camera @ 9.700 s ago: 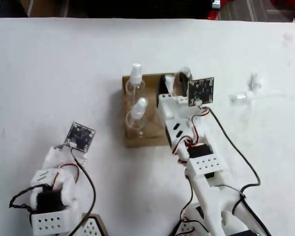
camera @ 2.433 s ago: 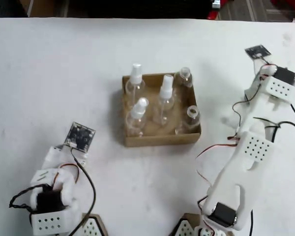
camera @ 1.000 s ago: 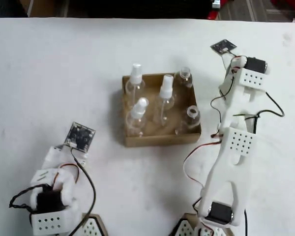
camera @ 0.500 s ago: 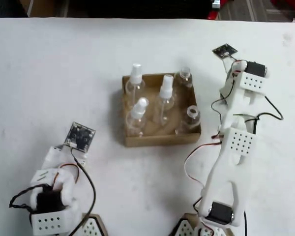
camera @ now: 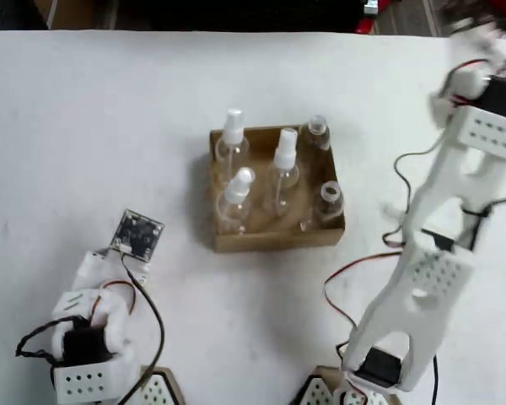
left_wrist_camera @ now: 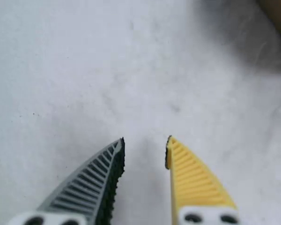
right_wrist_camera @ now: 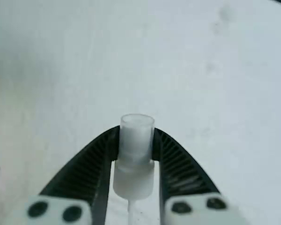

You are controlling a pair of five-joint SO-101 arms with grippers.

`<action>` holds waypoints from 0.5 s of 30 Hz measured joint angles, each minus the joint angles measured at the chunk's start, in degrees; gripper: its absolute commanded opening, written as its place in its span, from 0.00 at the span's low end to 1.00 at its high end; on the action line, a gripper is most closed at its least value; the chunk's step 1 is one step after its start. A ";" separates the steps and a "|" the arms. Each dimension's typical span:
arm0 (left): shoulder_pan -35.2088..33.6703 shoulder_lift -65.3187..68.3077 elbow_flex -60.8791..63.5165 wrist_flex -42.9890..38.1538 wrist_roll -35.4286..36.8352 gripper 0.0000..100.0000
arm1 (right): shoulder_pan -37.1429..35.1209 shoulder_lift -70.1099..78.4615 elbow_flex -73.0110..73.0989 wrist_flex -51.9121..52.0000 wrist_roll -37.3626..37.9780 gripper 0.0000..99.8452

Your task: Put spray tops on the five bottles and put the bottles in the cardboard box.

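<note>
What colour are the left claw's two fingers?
One yellow finger, one grey finger; left wrist view.

5 bottles (camera: pixel 236 202) upright in cardboard box (camera: pixel 274 240), 2 seemingly uncapped; spray top (right_wrist_camera: pixel 136 145) in right gripper (right_wrist_camera: pixel 136 132).

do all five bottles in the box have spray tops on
No: two bottles in the box have bare necks, three carry spray tops.
</note>
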 measured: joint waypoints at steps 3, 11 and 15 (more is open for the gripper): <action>0.00 0.00 0.00 0.00 0.00 0.14 | 1.05 -9.23 0.00 0.09 -5.19 0.01; 0.00 0.00 0.00 0.00 0.00 0.14 | 1.23 -31.65 -0.09 0.35 -19.96 0.01; 0.00 0.00 0.00 0.09 0.00 0.14 | 1.23 -42.81 3.16 0.35 -21.19 0.01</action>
